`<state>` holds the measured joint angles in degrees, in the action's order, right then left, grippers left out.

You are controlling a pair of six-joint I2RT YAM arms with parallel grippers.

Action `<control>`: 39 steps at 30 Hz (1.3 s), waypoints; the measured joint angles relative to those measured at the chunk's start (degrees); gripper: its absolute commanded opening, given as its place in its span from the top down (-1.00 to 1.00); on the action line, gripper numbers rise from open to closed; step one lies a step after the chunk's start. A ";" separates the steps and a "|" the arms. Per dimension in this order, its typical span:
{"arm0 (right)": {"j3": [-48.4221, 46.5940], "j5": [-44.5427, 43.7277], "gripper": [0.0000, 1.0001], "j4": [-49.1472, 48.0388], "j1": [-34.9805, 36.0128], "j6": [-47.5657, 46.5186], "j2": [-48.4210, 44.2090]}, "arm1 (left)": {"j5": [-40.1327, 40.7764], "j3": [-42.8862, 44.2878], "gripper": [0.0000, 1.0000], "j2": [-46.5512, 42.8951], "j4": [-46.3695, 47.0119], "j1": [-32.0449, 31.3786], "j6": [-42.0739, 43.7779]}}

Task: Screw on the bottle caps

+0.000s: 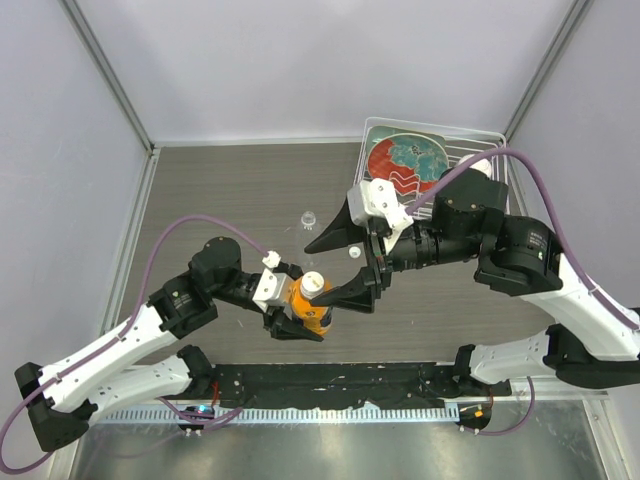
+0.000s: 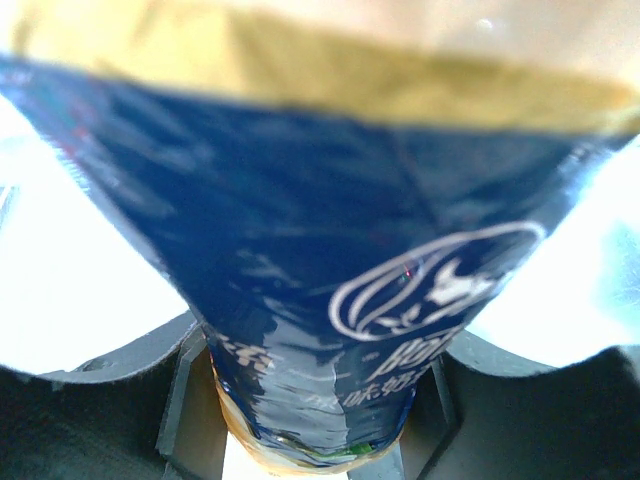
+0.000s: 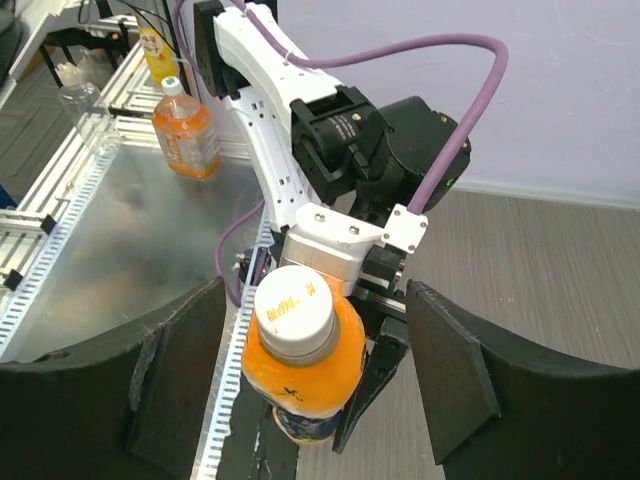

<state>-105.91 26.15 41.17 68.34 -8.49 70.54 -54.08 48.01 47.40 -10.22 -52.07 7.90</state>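
Right wrist shows cap (image 3: 294,312) on orange bottle (image 3: 300,378); left wrist only label (image 2: 300,250).

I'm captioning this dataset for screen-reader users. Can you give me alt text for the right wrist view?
An orange bottle with a pale cap on its neck, clamped by the left gripper, sits inside the open right gripper, untouched by it. Behind, the left arm trails a purple cable.

Wood-grain table (image 1: 220,190) bears clear bottle (image 1: 308,217), wire rack (image 1: 450,125).
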 measured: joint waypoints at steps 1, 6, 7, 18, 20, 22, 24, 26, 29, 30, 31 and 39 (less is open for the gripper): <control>0.07 0.85 -0.49 -0.48 -0.37 0.15 0.07 | -0.04 0.00 -0.13 0.00 0.00 0.00 0.07; 1.42 5.42 -0.38 -3.65 -3.45 1.75 0.07 | -0.02 -0.02 -0.13 -0.02 -0.02 0.00 0.17; 1.90 6.16 -0.37 -4.22 -4.04 2.19 0.07 | -0.02 0.00 -0.13 -0.02 0.00 0.02 0.22; 6.56 15.47 0.03 -9.75 -8.74 6.73 -0.13 | 0.94 -0.02 -0.10 -0.02 -0.35 0.20 0.04; 6.88 16.57 0.14 -10.25 -9.16 7.17 -0.17 | 1.44 -0.02 -0.10 -0.02 -0.31 0.24 -0.07; 7.32 17.92 0.31 -10.84 -9.46 7.61 -0.26 | 1.95 -0.02 -0.08 -0.04 -0.26 0.33 -0.24; 7.76 18.64 0.49 -11.41 -9.81 7.89 -0.42 | 2.47 -0.02 -0.07 -0.04 -0.11 0.35 -0.33; 8.13 19.04 0.56 -12.13 -10.27 8.50 -0.57 | 3.10 -0.02 -0.07 -0.11 0.07 0.35 -0.57; 9.16 19.45 0.65 -13.42 -10.91 9.14 -0.87 | 4.11 -0.04 -0.06 -0.15 0.09 0.35 -1.27; 9.46 19.54 0.67 -13.75 -11.19 9.27 -1.01 | 4.42 -0.04 -0.04 -0.15 0.09 0.35 -1.42; 9.81 19.58 0.68 -14.08 -11.43 9.38 -1.16 | 4.81 -0.04 -0.04 -0.15 0.09 0.37 -1.55; 11.08 18.03 0.74 -14.36 -12.98 9.33 -1.90 | 8.94 -0.09 0.03 -0.15 0.07 0.85 -2.69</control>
<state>-94.83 44.18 26.81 55.35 0.84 68.64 -45.15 47.92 47.24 -10.15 -51.22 5.21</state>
